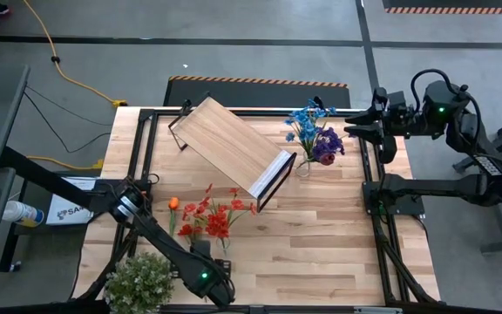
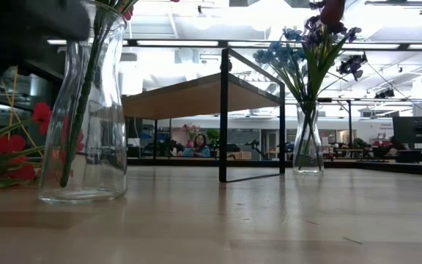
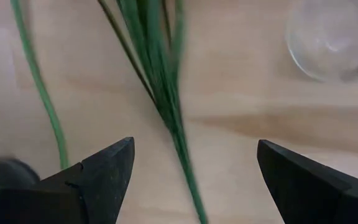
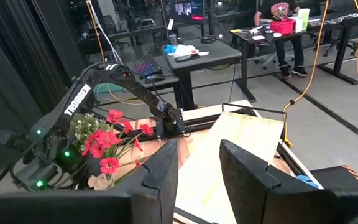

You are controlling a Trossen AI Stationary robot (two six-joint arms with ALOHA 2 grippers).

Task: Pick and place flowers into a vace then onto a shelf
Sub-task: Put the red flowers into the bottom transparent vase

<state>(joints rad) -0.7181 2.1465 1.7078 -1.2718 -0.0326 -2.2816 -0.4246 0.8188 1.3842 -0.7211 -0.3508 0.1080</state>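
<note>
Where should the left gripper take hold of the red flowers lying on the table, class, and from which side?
Grip the bare green stems just below where they bunch together, coming straight down from above. The red flowers lie flat on the table, and the left gripper hangs open with a finger either side of the stems, so closing there likely catches them.

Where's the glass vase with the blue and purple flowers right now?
In the high view, the clear glass vase of blue and purple flowers stands on the table's right side, just off the end of the light-wood shelf, near the waiting right gripper.
</note>
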